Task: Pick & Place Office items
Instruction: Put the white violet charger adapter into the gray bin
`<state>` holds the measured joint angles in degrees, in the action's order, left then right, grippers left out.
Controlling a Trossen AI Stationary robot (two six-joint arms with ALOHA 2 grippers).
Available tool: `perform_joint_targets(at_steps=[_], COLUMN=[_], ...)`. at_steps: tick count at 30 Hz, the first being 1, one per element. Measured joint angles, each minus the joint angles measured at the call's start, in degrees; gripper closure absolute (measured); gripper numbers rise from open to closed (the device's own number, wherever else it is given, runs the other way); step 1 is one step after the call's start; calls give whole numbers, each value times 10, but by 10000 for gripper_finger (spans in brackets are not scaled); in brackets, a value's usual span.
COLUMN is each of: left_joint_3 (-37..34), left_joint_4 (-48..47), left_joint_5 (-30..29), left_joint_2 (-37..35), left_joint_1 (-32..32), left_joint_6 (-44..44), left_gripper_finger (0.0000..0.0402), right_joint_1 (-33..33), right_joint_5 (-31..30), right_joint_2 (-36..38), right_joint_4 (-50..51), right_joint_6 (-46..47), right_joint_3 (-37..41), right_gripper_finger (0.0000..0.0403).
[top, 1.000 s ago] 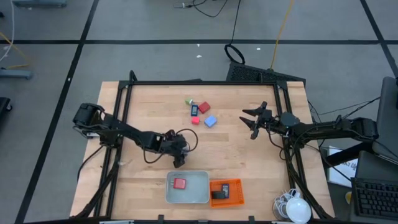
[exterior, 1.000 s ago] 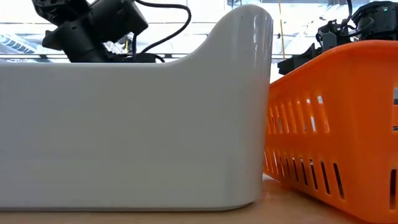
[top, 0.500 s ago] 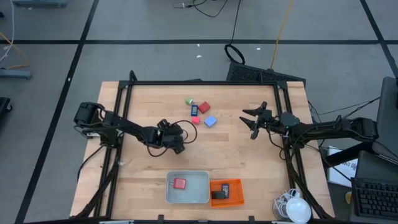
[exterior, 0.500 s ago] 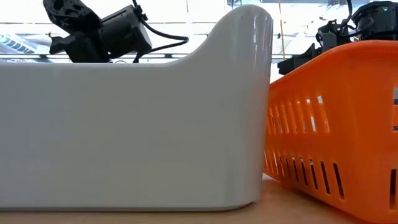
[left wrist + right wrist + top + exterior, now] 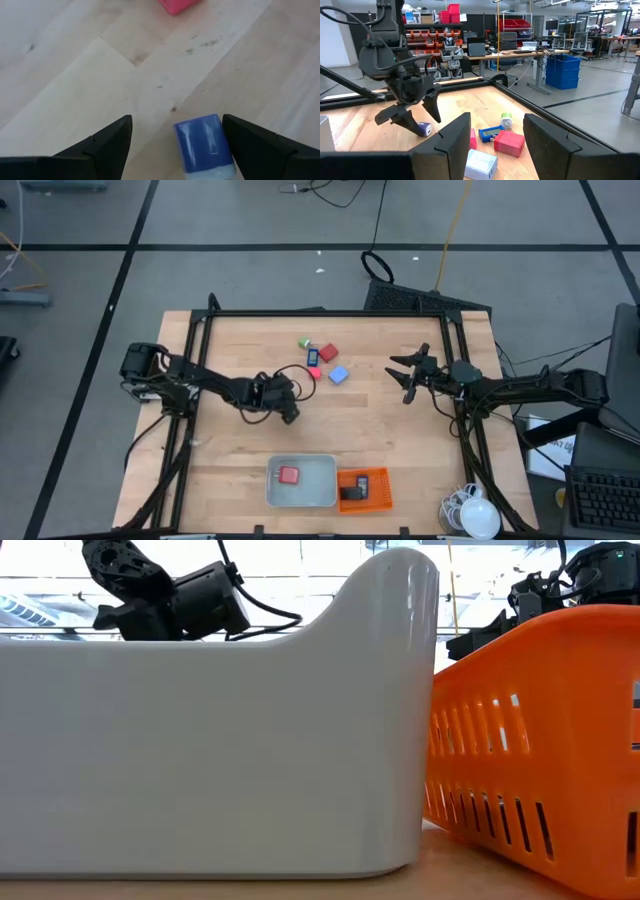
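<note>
Near the middle of the bench (image 5: 400,450), the left hand (image 5: 289,412) hangs low over the wood with its fingers (image 5: 107,145) spread wide and nothing between them; its wrist view shows a small blue-and-white piece (image 5: 205,146) lying flat on the wood in the gap between the fingers, with a pink piece (image 5: 176,5) further on. Beyond it, toward the far side, the rest of the loose office items sit close together: a green piece (image 5: 304,342), a red block (image 5: 328,353), a light blue block (image 5: 338,375) and a dark blue flat one (image 5: 314,357). At the near edge the grey tray (image 5: 322,495) already holds a red piece (image 5: 289,475), and the orange mesh basket (image 5: 378,500), touching the tray on its right, holds a black flat item (image 5: 353,492). The right hand (image 5: 408,377) waits at the right side of the bench, fingers partly apart and holding nothing. My guess is that the blue-and-white piece is the next pick. It lies closer to one finger than the other and slightly askew, so closing now could push it sideways or pinch only a corner, letting it twist out. A low sweep might also nudge the pink piece into its neighbours
</note>
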<state>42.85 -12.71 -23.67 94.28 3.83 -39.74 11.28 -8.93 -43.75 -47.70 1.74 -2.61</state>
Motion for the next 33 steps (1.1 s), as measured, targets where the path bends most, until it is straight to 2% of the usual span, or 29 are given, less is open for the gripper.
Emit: perform_joint_targets(at_steps=[5,12,17,25,33], left_joint_3=[0,0,0,0,0], left_joint_4=[-6,-12,-11,-7,-5], left_joint_5=[22,35,43,43,58], left_joint_2=[0,0,0,-5,-44], left_joint_1=[-7,-8,-8,-8,1], left_joint_6=[-16,-47,-31,-25,-16], left_gripper_finger=[122,208,268,270,266], right_joint_1=[0,0,0,0,0], right_joint_5=[0,0,0,0,0], right_joint_2=[0,0,0,0,0], right_joint_4=[0,0,0,0,2], right_joint_6=[0,0,0,0,0], right_joint_3=[0,0,0,0,0], right_gripper_finger=[232,232,232,232,232])
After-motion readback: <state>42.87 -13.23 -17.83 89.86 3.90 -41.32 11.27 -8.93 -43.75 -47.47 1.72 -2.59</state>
